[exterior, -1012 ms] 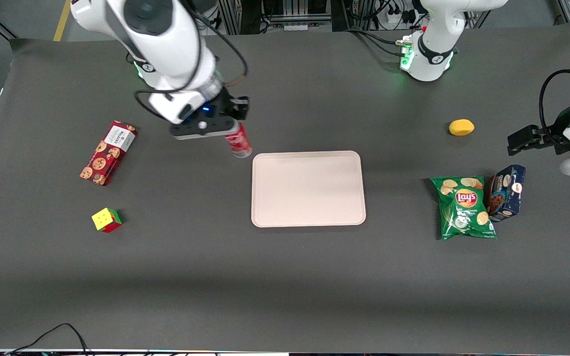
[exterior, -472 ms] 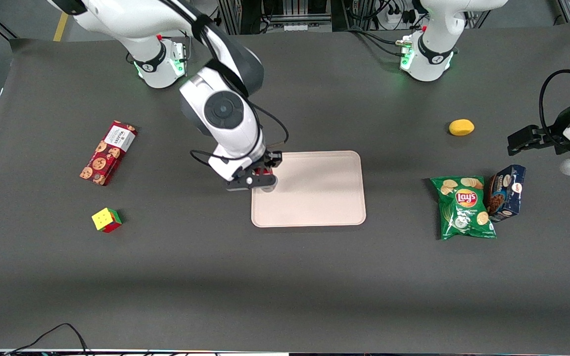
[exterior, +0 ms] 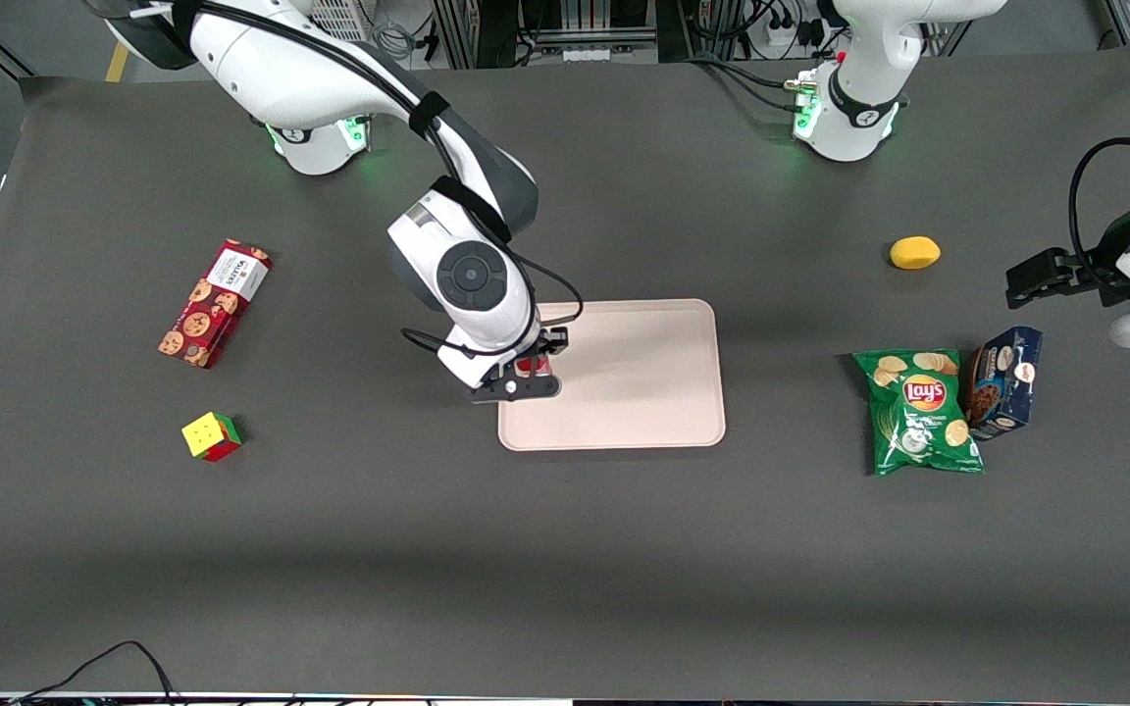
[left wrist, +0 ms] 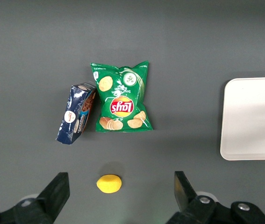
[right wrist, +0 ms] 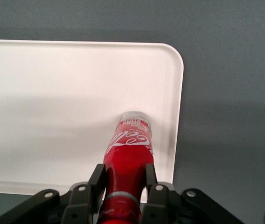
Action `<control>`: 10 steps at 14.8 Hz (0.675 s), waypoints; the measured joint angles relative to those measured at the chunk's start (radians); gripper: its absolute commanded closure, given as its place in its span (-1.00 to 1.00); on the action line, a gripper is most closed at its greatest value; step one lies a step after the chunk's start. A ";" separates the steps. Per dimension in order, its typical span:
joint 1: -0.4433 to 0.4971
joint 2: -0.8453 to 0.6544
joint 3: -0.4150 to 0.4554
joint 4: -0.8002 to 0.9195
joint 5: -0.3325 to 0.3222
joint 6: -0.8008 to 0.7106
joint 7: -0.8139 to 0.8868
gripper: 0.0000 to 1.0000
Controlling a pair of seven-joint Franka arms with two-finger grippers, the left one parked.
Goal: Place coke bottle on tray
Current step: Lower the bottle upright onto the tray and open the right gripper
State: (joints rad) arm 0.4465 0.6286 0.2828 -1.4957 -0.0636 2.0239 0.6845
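Gripper (right wrist: 125, 186) clamps the coke bottle (right wrist: 128, 151) at centre frame, over the tray (right wrist: 53, 93) edge; released tilted, it could topple off.

Coke bottle (exterior: 529, 368) almost wholly hidden beneath the claw (exterior: 524, 378) in the front view, only a red sliver showing, its cap cut off by the right wrist picture's edge, tray (left wrist: 256, 119) cut off in the left wrist view
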 measured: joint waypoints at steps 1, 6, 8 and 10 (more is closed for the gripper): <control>0.000 0.006 0.000 0.002 0.000 0.000 0.000 1.00; 0.000 0.009 0.001 0.005 0.000 0.000 0.001 -1.00; 0.000 0.009 0.001 0.008 0.000 0.000 0.001 -1.00; 0.000 0.009 0.001 0.012 0.000 0.000 0.002 -1.00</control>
State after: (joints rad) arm 0.4464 0.6375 0.2836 -1.4836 -0.0639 2.0239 0.6865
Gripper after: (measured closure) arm 0.286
